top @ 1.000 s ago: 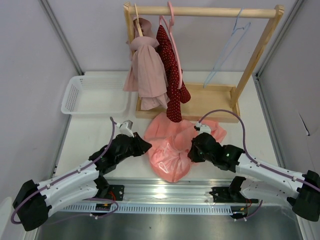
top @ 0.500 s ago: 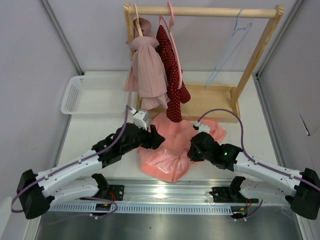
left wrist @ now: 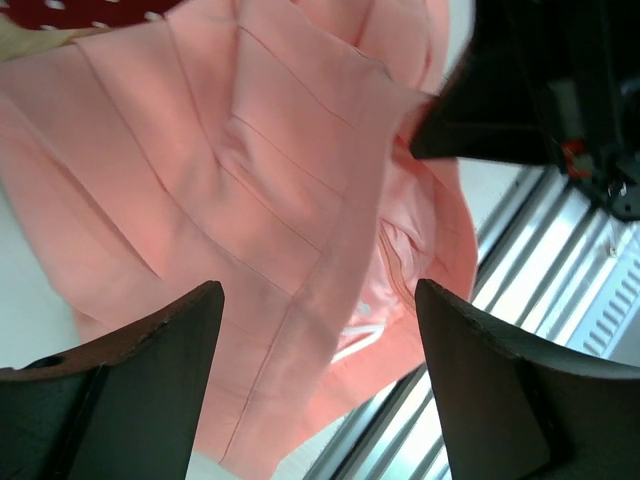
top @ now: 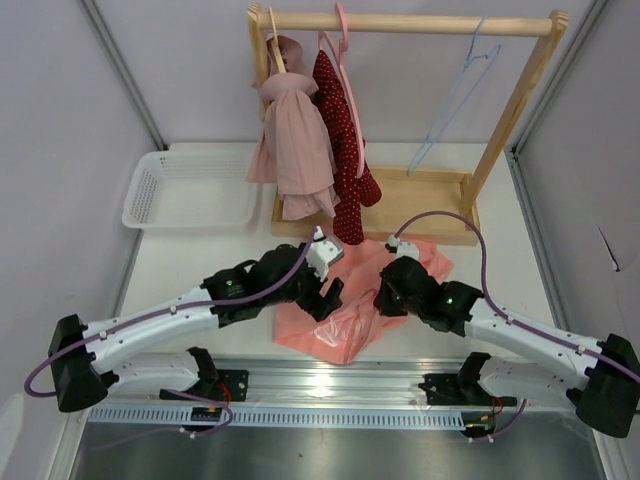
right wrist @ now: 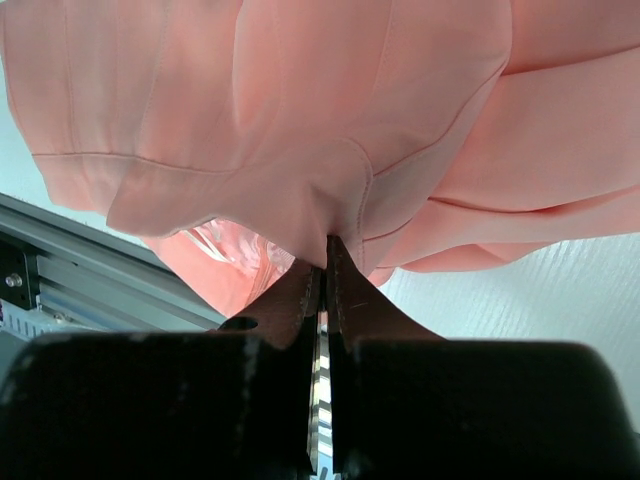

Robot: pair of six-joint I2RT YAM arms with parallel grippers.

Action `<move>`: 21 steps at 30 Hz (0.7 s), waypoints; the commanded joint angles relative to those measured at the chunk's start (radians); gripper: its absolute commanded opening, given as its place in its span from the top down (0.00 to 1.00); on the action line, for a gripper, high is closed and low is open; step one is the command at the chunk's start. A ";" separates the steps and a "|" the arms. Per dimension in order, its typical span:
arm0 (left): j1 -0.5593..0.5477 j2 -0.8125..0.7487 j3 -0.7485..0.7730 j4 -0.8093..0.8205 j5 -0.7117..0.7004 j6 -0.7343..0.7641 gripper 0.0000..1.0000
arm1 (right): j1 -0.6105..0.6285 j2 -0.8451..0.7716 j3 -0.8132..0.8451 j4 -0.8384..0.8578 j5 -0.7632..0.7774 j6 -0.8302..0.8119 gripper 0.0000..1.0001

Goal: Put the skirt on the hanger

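Spreading wide, left tool (left wrist: 317, 292) now over skirt (left wrist: 250, 180); right tool (right wrist: 322, 256) stays pinching skirt fold.

The skirt (top: 345, 325) lies on the surface (top: 180, 262) before the rack (top: 420, 24). The hanger (top: 473, 60) hangs at the rack's right end; a basket (top: 140, 192) stands left.

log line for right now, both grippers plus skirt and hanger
left gripper: open above skirt | right gripper: shut on skirt edge | hanger: bare on wooden rail | skirt not yet hung
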 commanded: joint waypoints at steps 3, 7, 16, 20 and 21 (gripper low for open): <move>-0.063 0.009 0.042 -0.104 0.034 0.094 0.15 | -0.011 0.020 0.059 0.013 0.010 -0.025 1.00; -0.118 0.064 0.033 -0.123 -0.031 0.100 0.14 | -0.017 0.031 0.068 0.019 0.007 -0.028 1.00; -0.170 0.193 0.039 -0.109 -0.156 0.121 0.14 | -0.026 0.034 0.085 0.010 0.001 -0.038 1.00; -0.170 0.242 0.060 -0.089 -0.280 0.120 0.15 | -0.026 0.025 0.081 0.007 -0.001 -0.036 1.00; -0.170 0.259 0.065 -0.083 -0.296 0.121 0.16 | -0.026 0.022 0.079 0.007 -0.001 -0.034 1.00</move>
